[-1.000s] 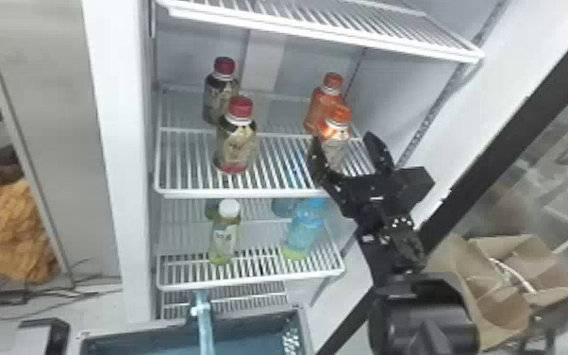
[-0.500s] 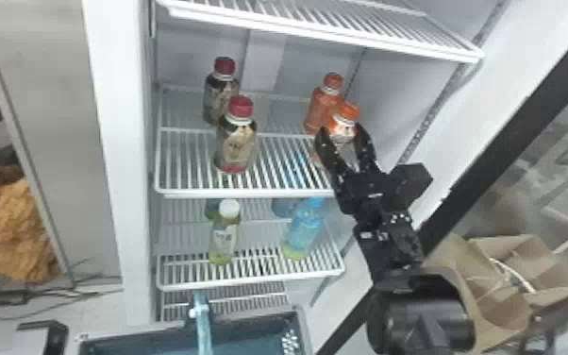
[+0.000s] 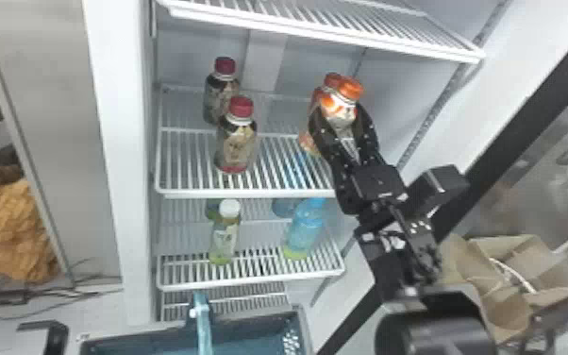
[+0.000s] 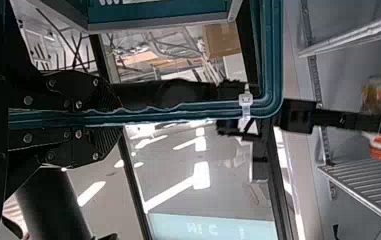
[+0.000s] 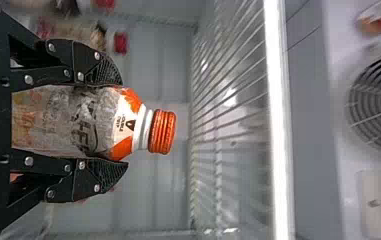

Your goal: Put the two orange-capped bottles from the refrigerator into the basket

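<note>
In the head view my right gripper (image 3: 342,120) is shut on the front orange-capped bottle (image 3: 343,109), a finger on each side. The other orange-capped bottle (image 3: 307,141) stands close behind, partly hidden. From the right wrist view, the right gripper (image 5: 122,124) clasps the held bottle (image 5: 93,120) around its label, cap beyond the fingertips. The basket (image 3: 137,341) is at the bottom of the head view, its teal handle (image 3: 203,325) across it. In the left wrist view my left gripper (image 4: 113,118) is shut on the basket's handle (image 4: 178,114).
Two dark bottles with red caps (image 3: 237,141) are on the same shelf, to the left. One shelf down are a white-capped green bottle (image 3: 225,236) and a blue bottle (image 3: 304,231). Another wire shelf (image 3: 330,30) runs above. A paper bag lies at the right.
My right gripper, standing open beside the front orange-capped bottle one second ago, has closed on it. The bottle has risen and now overlaps the one behind. The other bottles stay put.
</note>
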